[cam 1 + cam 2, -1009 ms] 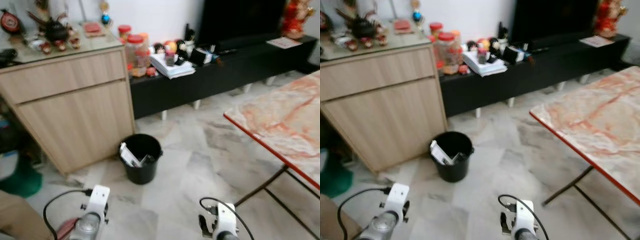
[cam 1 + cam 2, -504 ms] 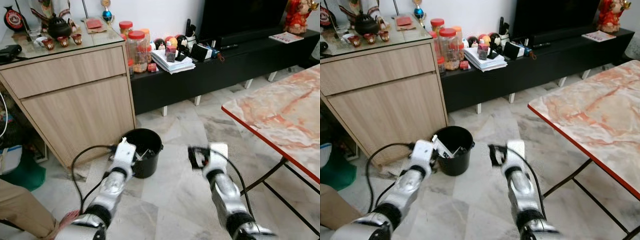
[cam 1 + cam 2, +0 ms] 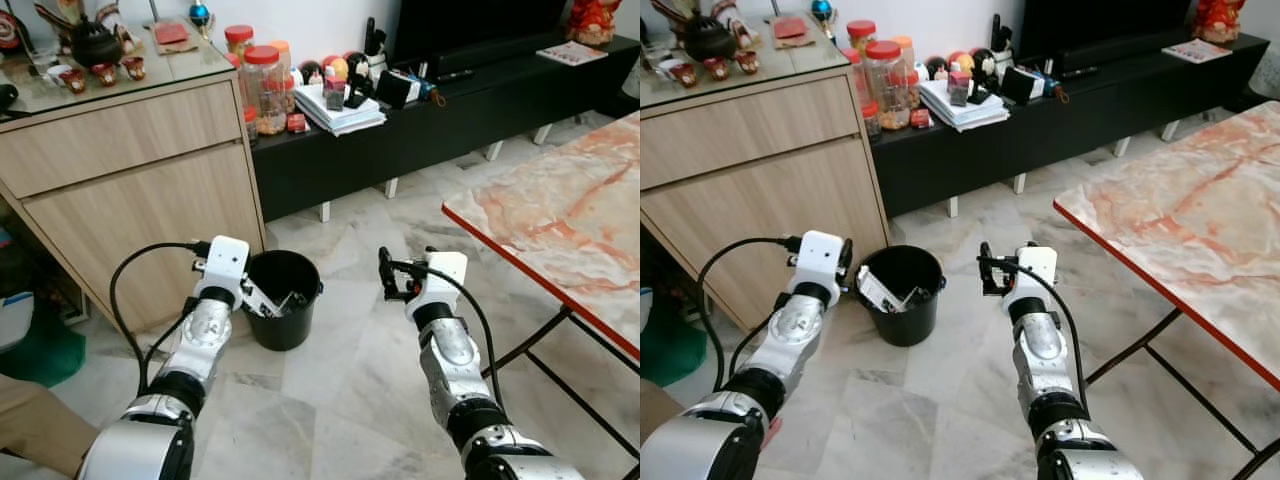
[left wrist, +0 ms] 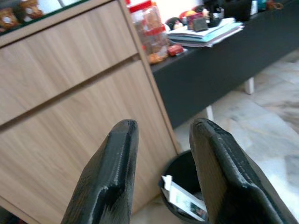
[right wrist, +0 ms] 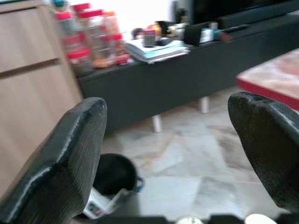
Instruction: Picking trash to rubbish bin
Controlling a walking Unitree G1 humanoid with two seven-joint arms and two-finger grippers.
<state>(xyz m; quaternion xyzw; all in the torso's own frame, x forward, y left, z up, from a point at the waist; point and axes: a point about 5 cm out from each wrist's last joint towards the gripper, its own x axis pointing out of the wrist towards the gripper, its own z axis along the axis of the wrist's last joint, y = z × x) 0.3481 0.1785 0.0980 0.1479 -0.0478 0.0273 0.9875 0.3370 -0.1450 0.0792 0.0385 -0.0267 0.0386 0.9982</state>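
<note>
A black rubbish bin (image 3: 283, 312) stands on the marble floor in front of the wooden cabinet, with a white card and other paper scraps (image 3: 262, 300) inside it. My left gripper (image 4: 163, 123) is raised just left of the bin's rim, open, with nothing between its fingers; the bin (image 4: 187, 196) lies below and beyond them. My right gripper (image 3: 386, 276) is held up to the right of the bin, a little apart from it. Its fingers (image 5: 70, 158) are spread wide and hold nothing.
The wooden cabinet (image 3: 140, 190) is close behind the bin. A low black bench (image 3: 450, 135) with jars and papers runs along the wall. A red-rimmed marble table (image 3: 560, 220) juts in at the right. A person's beige-clad leg (image 3: 30, 430) is at the lower left.
Both arms have risen from the bottom of the view to either side of the bin. The camera has shifted a little as well.
</note>
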